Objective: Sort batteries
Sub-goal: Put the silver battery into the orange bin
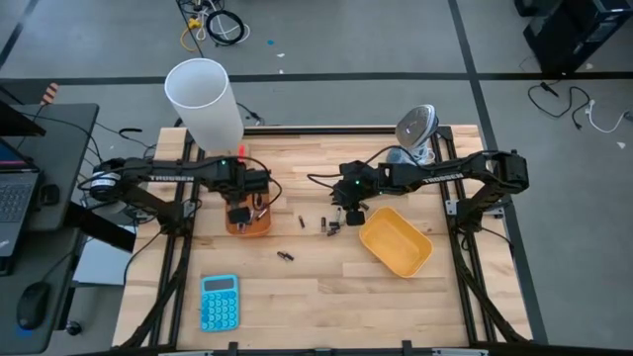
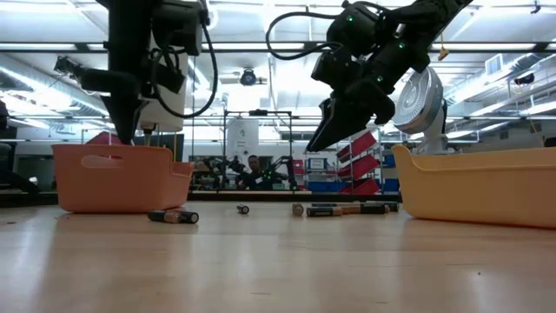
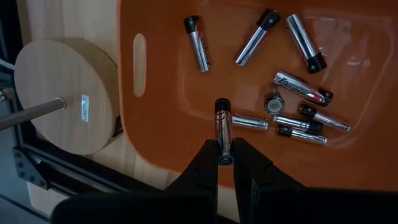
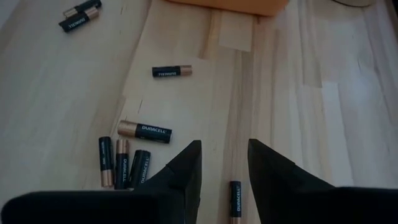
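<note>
Black battery (image 3: pixel 222 129) pinched in left pincer (image 3: pixel 225 160), above orange tray (image 3: pixel 161 118)

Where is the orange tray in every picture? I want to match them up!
High view: the orange tray lies left of centre, under the left gripper.
Low view: at the left, the left arm dipping into it.
Left wrist view: fills most of the picture, silvery batteries inside.
Right wrist view: only an edge at the top.
Shared landmark: the wooden table.
</note>
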Tool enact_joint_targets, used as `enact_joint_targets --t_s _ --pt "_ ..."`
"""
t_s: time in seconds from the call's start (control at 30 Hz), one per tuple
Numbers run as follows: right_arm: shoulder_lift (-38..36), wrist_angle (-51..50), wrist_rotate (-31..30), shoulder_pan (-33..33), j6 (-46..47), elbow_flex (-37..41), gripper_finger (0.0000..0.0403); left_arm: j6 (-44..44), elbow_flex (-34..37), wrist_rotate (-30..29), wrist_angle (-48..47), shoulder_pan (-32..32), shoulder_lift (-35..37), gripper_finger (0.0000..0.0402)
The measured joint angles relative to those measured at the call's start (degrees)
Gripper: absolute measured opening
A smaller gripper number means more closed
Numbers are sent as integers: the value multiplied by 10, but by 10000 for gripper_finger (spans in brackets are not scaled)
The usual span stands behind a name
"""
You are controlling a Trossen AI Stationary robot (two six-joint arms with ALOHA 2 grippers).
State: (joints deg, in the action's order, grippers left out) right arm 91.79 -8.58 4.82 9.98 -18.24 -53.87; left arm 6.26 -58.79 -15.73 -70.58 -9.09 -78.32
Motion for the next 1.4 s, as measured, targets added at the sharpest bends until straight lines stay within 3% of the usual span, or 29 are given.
enact_joint_targets --t_s 0.37,0.93,1.4 --pt "0 0 0 0 -3 0 115 22 0 6 4 -30 0 17" --pt "0 13 -1 0 0 0 111 195 0 22 4 -48 0 17" --pt "0 18 -3 1 0 0 110 285 0 51 5 -48 0 17"
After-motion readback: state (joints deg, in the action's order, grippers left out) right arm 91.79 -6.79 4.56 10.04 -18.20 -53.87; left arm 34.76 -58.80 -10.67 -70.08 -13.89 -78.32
